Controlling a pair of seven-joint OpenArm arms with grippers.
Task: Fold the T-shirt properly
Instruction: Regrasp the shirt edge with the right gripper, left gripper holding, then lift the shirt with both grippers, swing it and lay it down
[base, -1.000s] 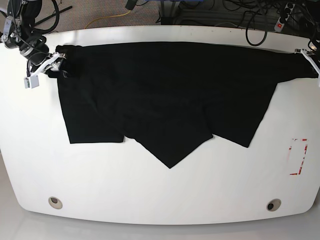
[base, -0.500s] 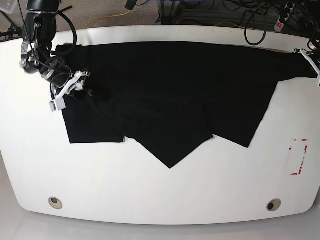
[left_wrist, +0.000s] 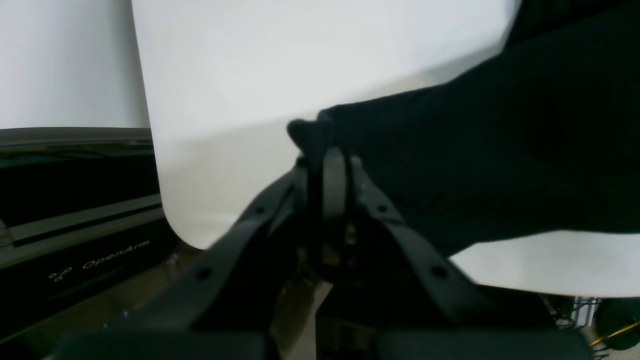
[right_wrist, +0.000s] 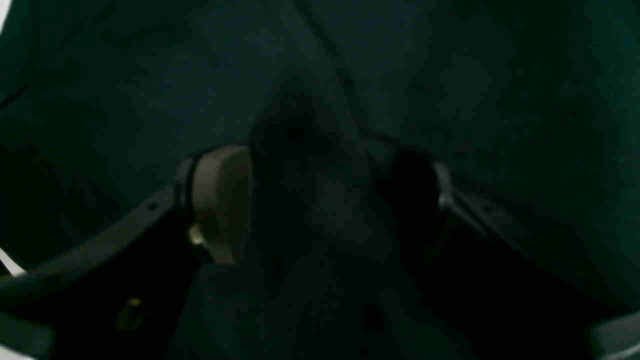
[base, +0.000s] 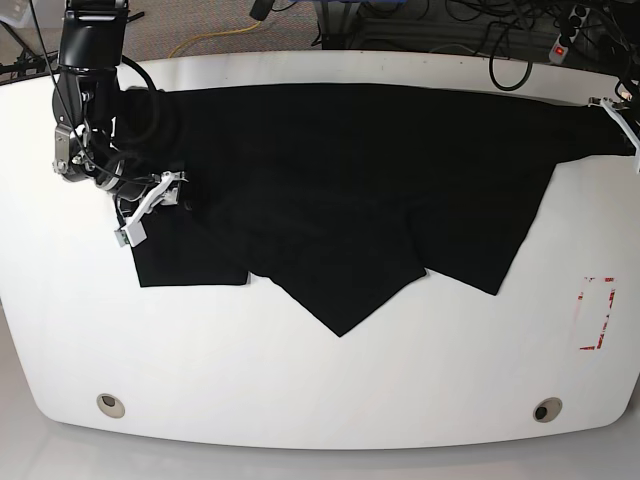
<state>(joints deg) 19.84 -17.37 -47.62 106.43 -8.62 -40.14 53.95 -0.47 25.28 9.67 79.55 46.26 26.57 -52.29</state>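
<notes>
White table (base: 320, 370) | T-shirt (base: 340, 190) spread | left hand (left_wrist: 327, 165) pinching T-shirt | right hand (right_wrist: 320, 200) agape

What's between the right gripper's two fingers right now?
A raised fold of the black T-shirt sits between the right gripper's open fingers, seen in the right wrist view.

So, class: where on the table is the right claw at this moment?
In the base view the right claw sits at the left, over the left part of the black T-shirt, above that shirt's lower left corner on the white table.
</notes>
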